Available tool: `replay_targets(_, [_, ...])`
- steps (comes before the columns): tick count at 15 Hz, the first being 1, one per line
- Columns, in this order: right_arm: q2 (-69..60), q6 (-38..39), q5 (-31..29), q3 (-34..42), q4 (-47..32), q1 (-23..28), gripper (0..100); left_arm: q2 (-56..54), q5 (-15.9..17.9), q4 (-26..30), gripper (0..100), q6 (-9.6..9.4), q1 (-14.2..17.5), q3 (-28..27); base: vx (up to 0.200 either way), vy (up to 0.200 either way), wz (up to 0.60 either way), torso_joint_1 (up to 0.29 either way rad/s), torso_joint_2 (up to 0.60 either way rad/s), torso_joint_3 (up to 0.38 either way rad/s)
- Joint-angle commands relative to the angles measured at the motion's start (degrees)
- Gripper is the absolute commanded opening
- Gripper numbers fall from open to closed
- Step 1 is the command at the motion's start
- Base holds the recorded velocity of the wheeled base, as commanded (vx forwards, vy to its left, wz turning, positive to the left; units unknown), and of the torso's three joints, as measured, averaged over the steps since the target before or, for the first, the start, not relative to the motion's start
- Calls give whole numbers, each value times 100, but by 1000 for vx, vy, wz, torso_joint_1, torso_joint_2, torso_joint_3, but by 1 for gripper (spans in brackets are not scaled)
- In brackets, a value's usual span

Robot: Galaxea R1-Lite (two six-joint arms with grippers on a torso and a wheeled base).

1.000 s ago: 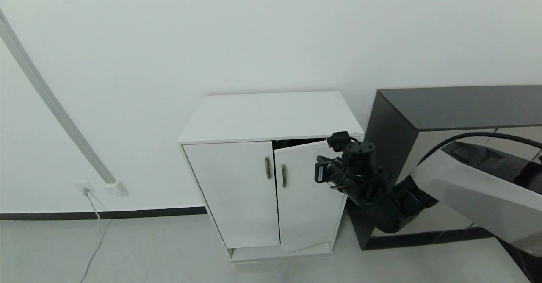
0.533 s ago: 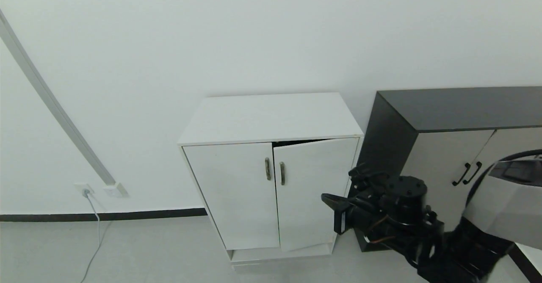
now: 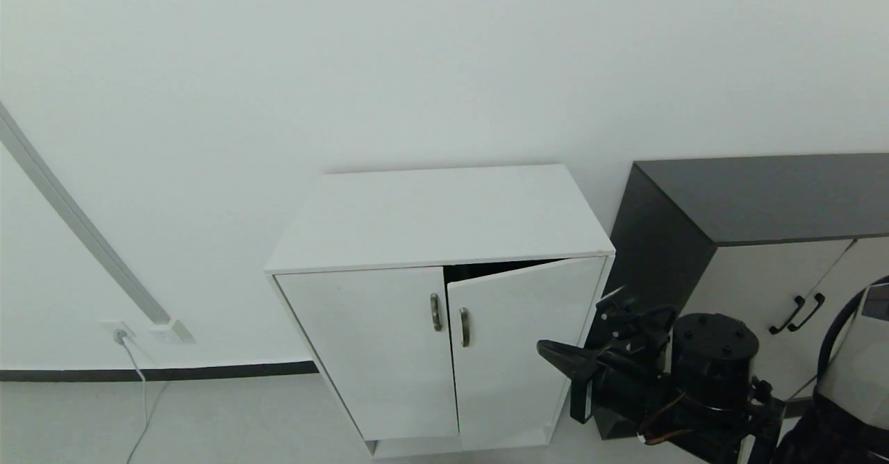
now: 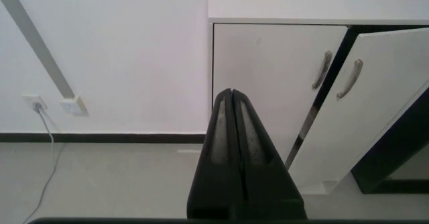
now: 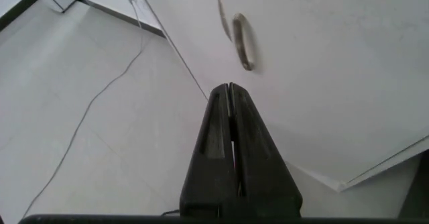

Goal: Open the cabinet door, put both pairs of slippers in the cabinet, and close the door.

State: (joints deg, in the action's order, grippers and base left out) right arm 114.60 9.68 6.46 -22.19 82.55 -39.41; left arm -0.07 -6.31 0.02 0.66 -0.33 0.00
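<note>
- Finds white two-door wooden cabinet (image 3: 437, 217) against far wall, right door (image 3: 514, 339) slightly ajar, left door (image 3: 368, 353) shut.
- Has right tool (image 3: 553, 352) clenched, empty, low near ajar door's right edge.
- Has left tool (image 4: 231, 98) clenched, empty.

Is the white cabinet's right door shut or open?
Slightly open: the right door stands ajar, a dark gap showing along its top edge; the left door sits flush.
</note>
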Motion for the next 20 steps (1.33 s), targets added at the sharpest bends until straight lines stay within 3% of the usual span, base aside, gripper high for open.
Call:
replay_targets(1, [203, -1, 4, -172, 15, -14, 0, 7, -1, -2, 0, 4, -2, 0, 0, 0, 0, 0, 0, 0])
replay_targets(7, [897, -1, -31, -1112, -108, 250, 0, 7, -10, -2, 0, 13, -2, 0, 0, 0, 0, 0, 0, 0])
replay_targets(20, [1547, 183, -154, -2905, -1330, 689, 0, 7, -10, -2, 0, 13, -2, 0, 0, 0, 0, 0, 0, 0])
